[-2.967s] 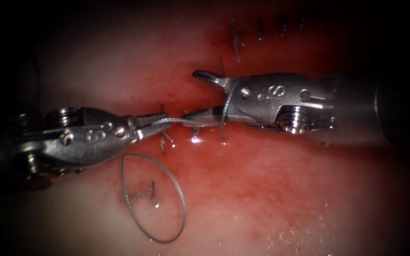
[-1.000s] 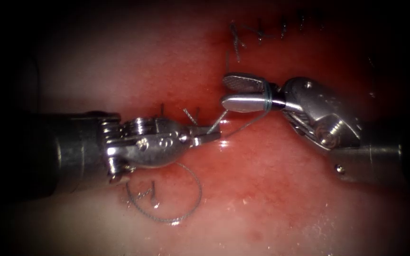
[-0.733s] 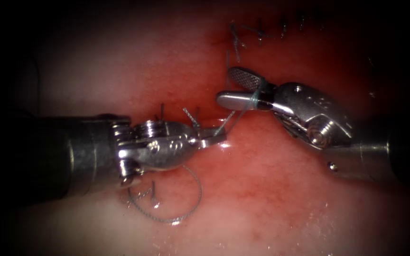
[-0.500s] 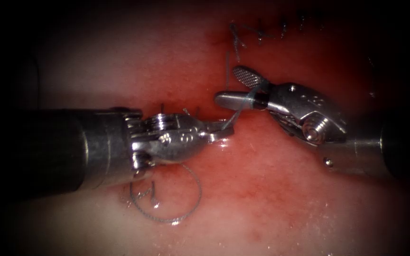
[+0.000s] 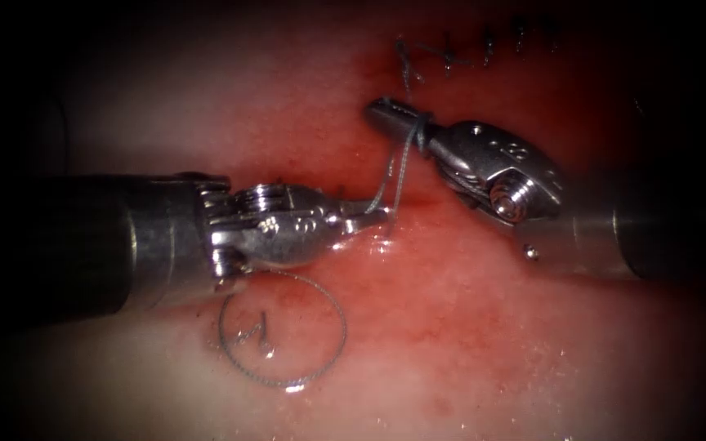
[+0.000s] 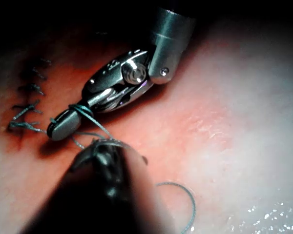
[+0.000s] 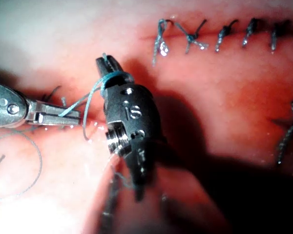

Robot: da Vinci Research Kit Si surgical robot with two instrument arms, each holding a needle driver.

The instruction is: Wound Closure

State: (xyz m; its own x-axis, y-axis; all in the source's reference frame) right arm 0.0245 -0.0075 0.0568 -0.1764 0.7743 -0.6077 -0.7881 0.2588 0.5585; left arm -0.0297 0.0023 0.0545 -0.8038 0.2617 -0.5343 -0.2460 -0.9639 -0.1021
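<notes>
The left claw (image 5: 373, 216) reaches in from the left, lying level, and is closed on the thread (image 5: 394, 175). One strand of thread from its tip and one from the tissue just beside it rise up and to the right to the right claw (image 5: 386, 110), which sits just far and right of it, the two tips near but apart. The right claw's long axis slants from far left to near right; its jaws look closed, with thread wound round them in a loop, and a short tail seems pinched at the tip. Near the left claw a slack ring of thread (image 5: 283, 331) lies on the tissue (image 5: 467, 343). One row of five finished stitches (image 7: 219, 34) runs along the cut, far right. Two claws, one thread; I see no needle
</notes>
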